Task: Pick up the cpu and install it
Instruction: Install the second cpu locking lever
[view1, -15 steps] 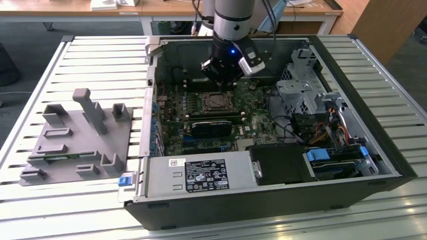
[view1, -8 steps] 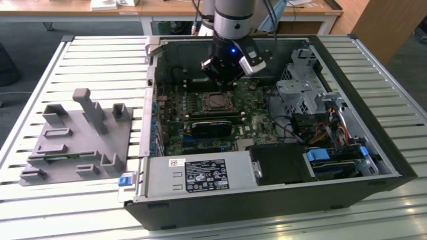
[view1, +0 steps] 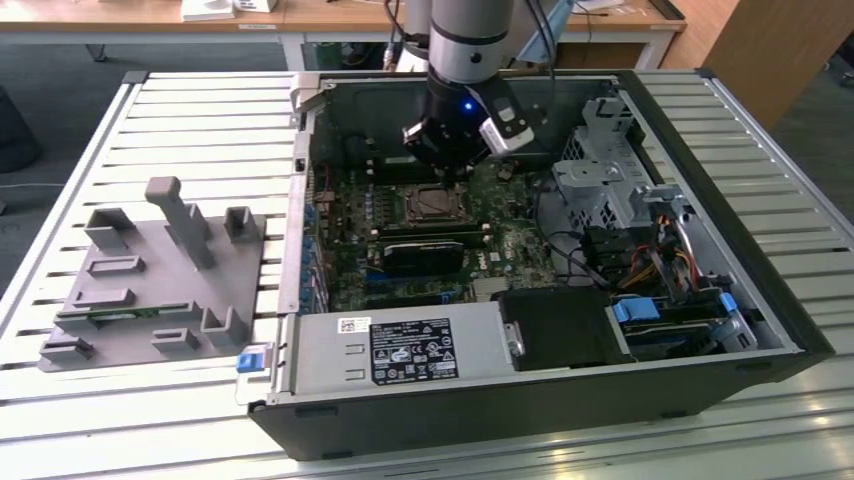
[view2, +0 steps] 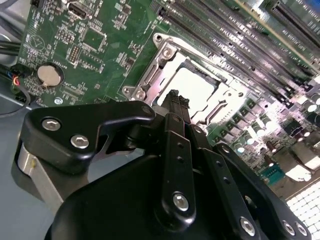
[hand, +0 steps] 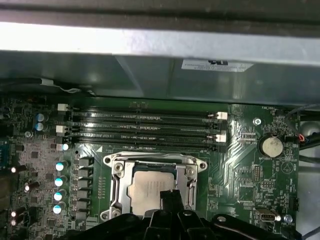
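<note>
The tool (view2: 172, 95), fingers closed together and empty, hovers above the cpu (hand: 147, 189) seated in its socket (hand: 117, 172); thin, light, fragile, best held by its edges.

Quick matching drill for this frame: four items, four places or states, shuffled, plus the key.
1 cpu
2 gripper
3 coin battery
4 grey fixture

a on the slatted table, outside the case
b lying inside the metal-framed socket
c round silver disc on the green board
d poised just above the socket

Pairs: 1-b, 2-d, 3-c, 4-a

One cpu (hand: 147, 190), eight memory slots (hand: 142, 127)
</note>
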